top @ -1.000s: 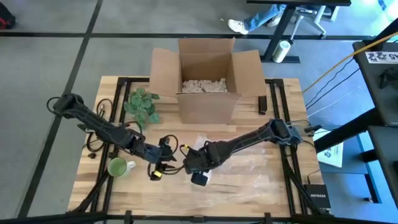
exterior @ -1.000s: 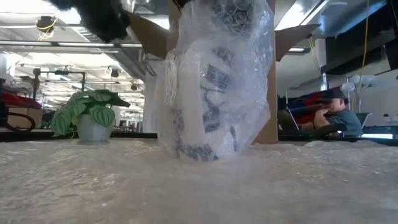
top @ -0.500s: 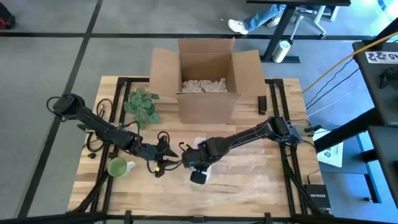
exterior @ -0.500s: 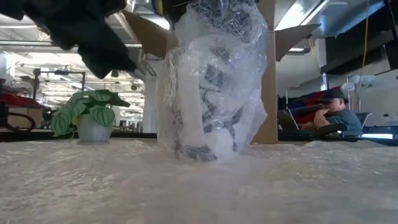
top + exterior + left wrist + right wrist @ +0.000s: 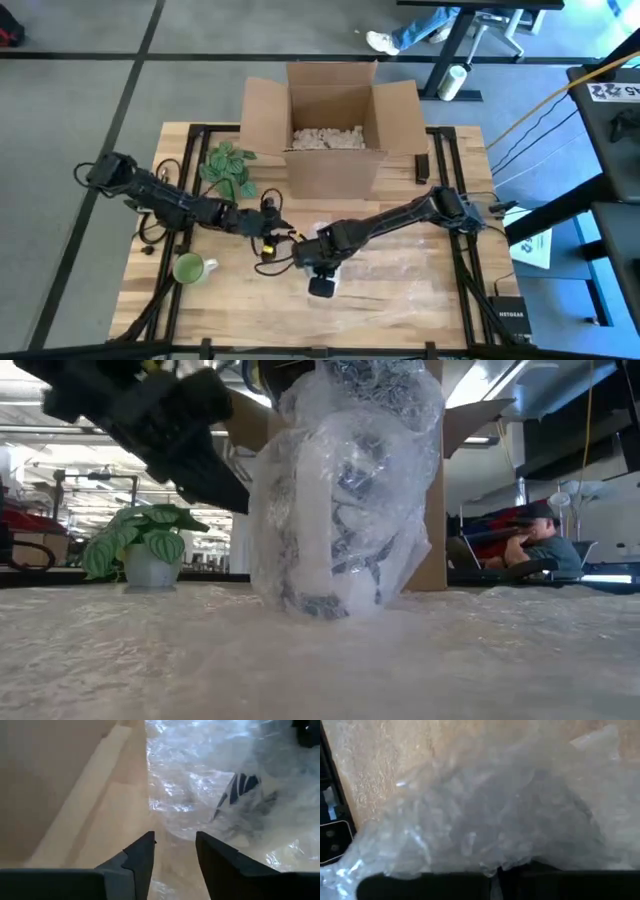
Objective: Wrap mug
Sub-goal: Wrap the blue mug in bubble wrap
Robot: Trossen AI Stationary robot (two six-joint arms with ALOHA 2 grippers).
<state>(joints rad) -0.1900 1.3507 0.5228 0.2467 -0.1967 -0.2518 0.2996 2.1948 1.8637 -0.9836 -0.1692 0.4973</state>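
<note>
A white mug with dark markings stands upright on its base, bundled in clear bubble wrap, on the sheet spread over the table's middle. My right gripper is over the bundle, shut on the wrap. My left gripper is open just left of the bundle, fingers pointing at it with only table and the wrap's edge between them; it is the dark shape at upper left in the low view. The marked mug shows through the wrap ahead of it. My right gripper pinches gathered bubble wrap between its two fingers above the mug, coming from above. Several crumpled layers spread out from the fingers. The mug stays on the table inside the wrap, upright.
A green mug stands at the near left, and a potted plant at the far left. An open cardboard box with filler stands at the far middle. Cables lie by the left arm. A person sits in the room behind.
My left gripper has moved toward the table's far edge and a little right, nearing the wrapped mug. The wrap around the mug has bulged out a little on its left side, while the mug has stayed in place.
</note>
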